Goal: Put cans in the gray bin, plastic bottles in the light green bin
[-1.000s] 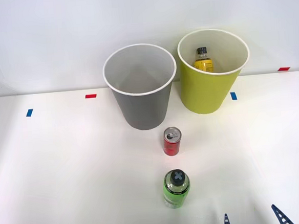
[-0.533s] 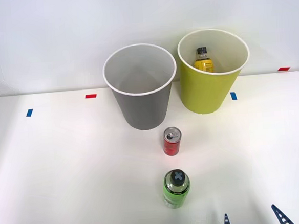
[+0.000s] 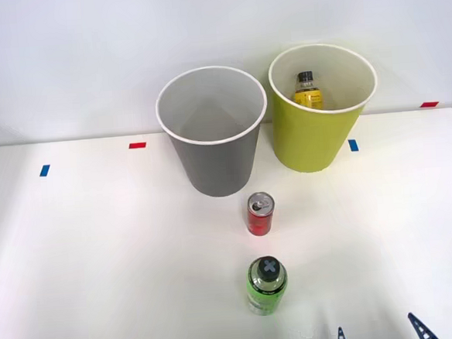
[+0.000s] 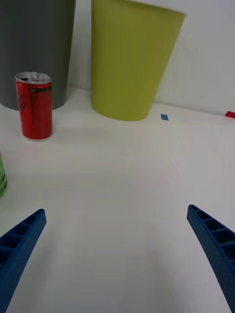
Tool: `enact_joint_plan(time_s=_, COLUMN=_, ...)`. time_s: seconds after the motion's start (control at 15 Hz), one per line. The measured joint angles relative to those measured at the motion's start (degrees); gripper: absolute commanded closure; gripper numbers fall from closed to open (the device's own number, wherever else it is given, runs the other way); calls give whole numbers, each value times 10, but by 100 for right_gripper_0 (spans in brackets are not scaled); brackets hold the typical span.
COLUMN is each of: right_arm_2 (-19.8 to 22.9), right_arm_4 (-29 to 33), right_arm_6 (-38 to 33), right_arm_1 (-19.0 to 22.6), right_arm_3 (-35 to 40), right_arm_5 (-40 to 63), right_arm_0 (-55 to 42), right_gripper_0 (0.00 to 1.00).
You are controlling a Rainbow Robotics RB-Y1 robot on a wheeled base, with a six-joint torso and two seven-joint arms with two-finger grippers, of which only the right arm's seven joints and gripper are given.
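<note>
on the white table (image 3: 100,248) – red can (image 3: 260,214) upright before gray bin (image 3: 213,135) | green bottle (image 3: 267,285) nearer | right gripper (image 3: 381,331) spread wide, holding nothing

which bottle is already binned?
The yellow-labelled bottle with the black cap: it stands inside the light green bin. The green bottle is out on the table, in front of the red can.

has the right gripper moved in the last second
Yes, slightly. In the front view the right gripper has shifted a hair toward the bottom edge; the green bottle stayed put.
</note>
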State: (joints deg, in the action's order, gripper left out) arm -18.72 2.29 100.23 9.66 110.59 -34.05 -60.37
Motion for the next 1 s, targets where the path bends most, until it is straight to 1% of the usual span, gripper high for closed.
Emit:
enact_joint_plan(time_s=0.13, right_arm_2=-4, right_arm_4=-1, right_arm_6=1, right_arm_1=6, right_arm_3=-8, right_arm_5=-14, right_arm_0=7, right_gripper_0=0)
enact_joint_plan(time_s=0.27, right_arm_2=-11, right_arm_4=-2, right_arm_6=0, right_arm_1=25, right_arm_3=-9, right_arm_5=-27, right_arm_0=13, right_gripper_0=0)
enact_joint_plan(time_s=0.33, right_arm_2=-17, right_arm_4=-3, right_arm_6=-1, right_arm_1=43, right_arm_3=-9, right_arm_5=-28, right_arm_0=19, right_gripper_0=0)
enact_joint_plan(time_s=0.53, right_arm_2=-40, right_arm_4=-6, right_arm_6=-8, right_arm_1=116, right_arm_3=-9, right_arm_5=-36, right_arm_0=54, right_gripper_0=0)
enact_joint_plan(time_s=0.6, right_arm_2=-54, right_arm_4=-11, right_arm_6=-13, right_arm_1=148, right_arm_3=-9, right_arm_5=-39, right_arm_0=72, right_gripper_0=0)
enact_joint_plan(time_s=0.87, right_arm_2=-108, right_arm_4=-64, right_arm_6=-23, right_arm_1=210, right_arm_3=-9, right_arm_5=-41, right_arm_0=121, right_gripper_0=0)
enact_joint_plan(time_s=1.0, right_arm_2=-132, right_arm_4=-86, right_arm_6=-23, right_arm_1=234, right_arm_3=-9, right_arm_5=-41, right_arm_0=142, right_gripper_0=0)
